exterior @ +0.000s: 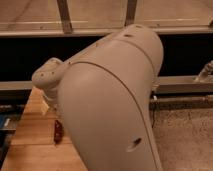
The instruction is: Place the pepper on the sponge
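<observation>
Wood surface (27, 147) carries the dark red pepper (58, 131), lying just beside the arm (110, 115) and under the wide, empty pincer (46, 105) peeking from behind it; no sponge shows, so setting the pepper on it seems left to do.

Wooden table (31, 137): directly beneath the gripper (45, 106), which sits low at left and is largely concealed.
Speckled floor (185, 135): well to the gripper's right.
Grey rail (182, 84): behind it, extending right.
Blue object (4, 122): just left, beside the table edge.
Metal post (64, 15): above, far behind.
</observation>
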You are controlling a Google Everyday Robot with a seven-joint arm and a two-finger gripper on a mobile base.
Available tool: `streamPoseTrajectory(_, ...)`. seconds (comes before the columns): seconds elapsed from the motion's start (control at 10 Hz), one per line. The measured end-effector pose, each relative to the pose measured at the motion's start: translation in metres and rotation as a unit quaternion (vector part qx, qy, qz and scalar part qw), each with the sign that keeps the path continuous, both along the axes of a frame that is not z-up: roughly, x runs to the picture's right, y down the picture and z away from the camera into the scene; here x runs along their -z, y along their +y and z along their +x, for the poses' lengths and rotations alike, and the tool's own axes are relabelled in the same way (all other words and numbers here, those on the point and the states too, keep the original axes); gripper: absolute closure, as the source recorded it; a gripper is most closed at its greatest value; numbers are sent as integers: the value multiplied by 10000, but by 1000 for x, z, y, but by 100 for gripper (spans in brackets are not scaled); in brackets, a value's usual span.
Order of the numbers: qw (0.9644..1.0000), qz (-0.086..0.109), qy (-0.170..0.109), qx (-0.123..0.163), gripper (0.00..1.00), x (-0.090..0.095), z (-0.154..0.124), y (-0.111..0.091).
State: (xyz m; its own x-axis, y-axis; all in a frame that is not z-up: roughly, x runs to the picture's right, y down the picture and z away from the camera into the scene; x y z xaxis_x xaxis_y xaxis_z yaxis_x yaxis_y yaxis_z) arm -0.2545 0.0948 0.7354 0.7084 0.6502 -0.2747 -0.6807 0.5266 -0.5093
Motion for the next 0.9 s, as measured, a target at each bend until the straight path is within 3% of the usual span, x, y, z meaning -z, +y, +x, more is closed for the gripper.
streamPoseTrajectory(0.6,9986,-378,-137,337,20,-22,-26,44)
streamPoseTrajectory(0.9,9980,-551,-99,294,20,-41,-29,73)
